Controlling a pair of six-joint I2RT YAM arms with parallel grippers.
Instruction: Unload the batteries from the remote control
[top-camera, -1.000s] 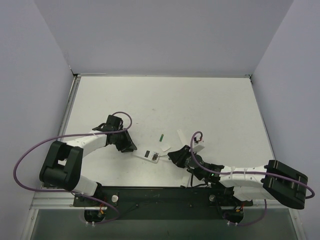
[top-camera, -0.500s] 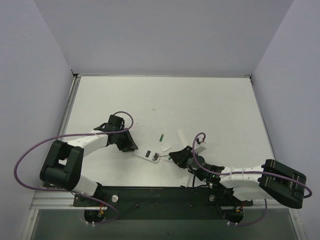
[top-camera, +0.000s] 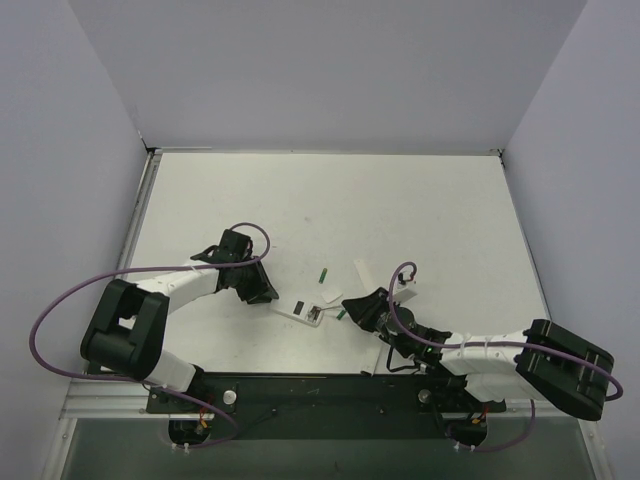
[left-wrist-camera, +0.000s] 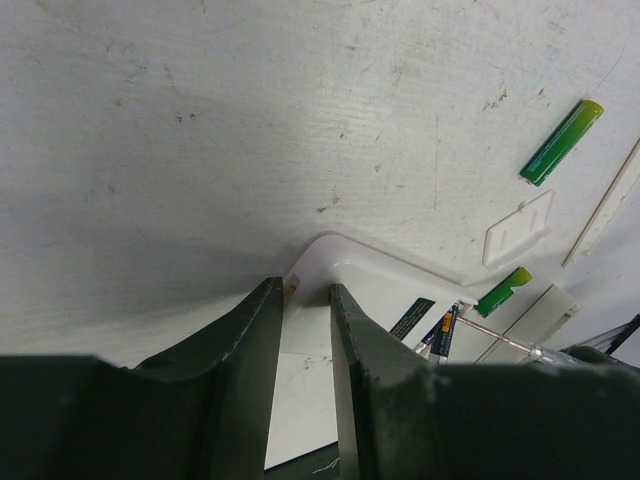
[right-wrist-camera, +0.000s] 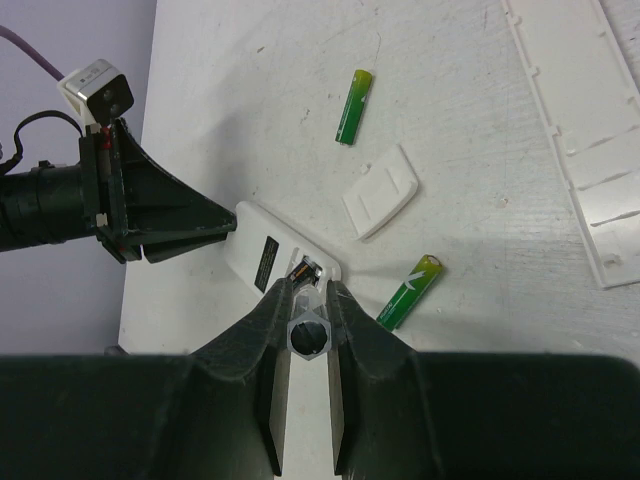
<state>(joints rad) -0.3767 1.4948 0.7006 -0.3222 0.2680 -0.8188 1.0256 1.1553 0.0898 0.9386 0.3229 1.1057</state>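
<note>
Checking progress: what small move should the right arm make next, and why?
Probably pry with the clear stick shut in the right tool: a dark battery sits in the open bay of the white plastic remote, the left tool pins its end, and two green cylindrical batteries lie out.

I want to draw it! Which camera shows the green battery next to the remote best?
The right wrist view: that green battery lies whole, big and unhidden beside the remote, yellow tip clear. The left wrist view shows it smaller. The top view gives only a green speck.
</note>
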